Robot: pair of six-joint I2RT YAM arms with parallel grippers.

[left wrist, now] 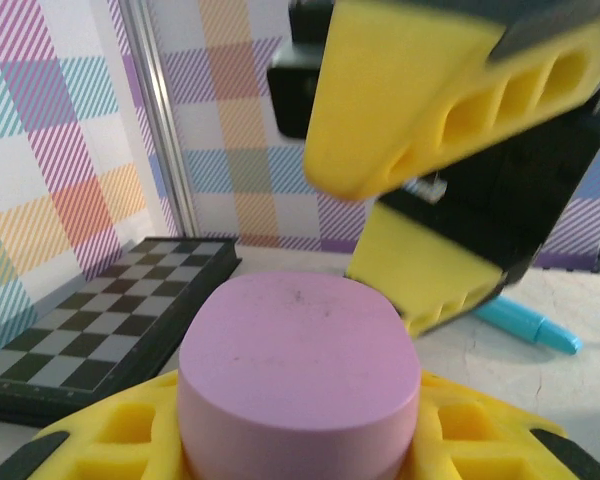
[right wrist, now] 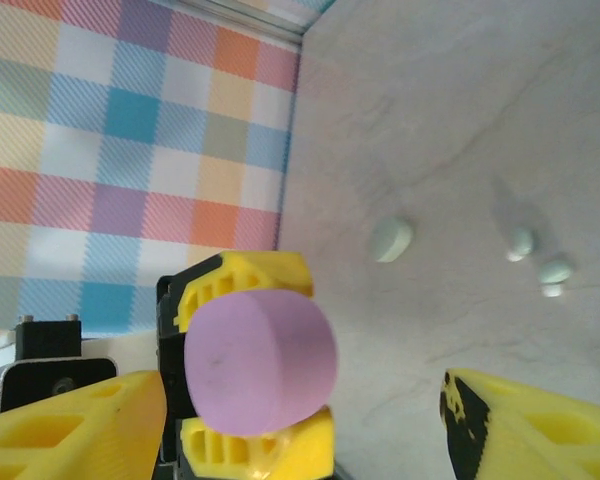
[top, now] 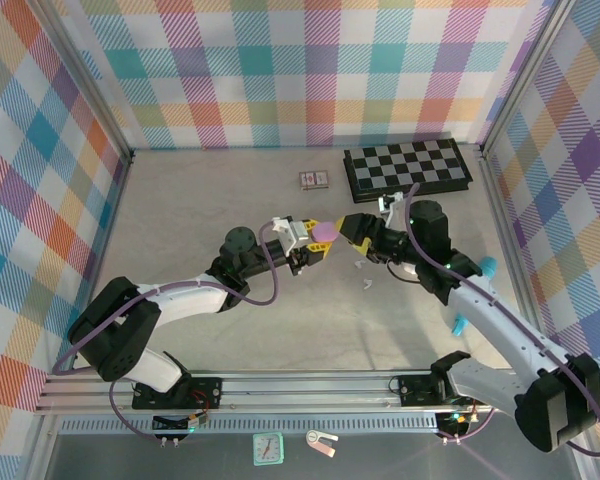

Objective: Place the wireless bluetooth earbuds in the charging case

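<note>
A purple pebble-shaped charging case (top: 323,231) hangs above the middle of the table, lid closed as far as I can see. My left gripper (top: 313,242) is shut on the case (left wrist: 300,370), with yellow fingers (left wrist: 110,435) on both of its sides. My right gripper (top: 353,234) stands open just to the right of it. In the right wrist view the case (right wrist: 260,362) lies ahead between the right gripper's (right wrist: 300,430) spread fingers, which do not touch it. Pale earbuds (right wrist: 391,240) (right wrist: 521,244) (right wrist: 555,271) lie loose on the table beyond, seen from above as white earbuds (top: 359,265) (top: 368,287).
A folded chessboard (top: 407,166) lies at the back right, with a small box (top: 313,180) to its left. A teal stick (left wrist: 530,325) rests on the table near the right arm. Plaid walls close in the table on three sides.
</note>
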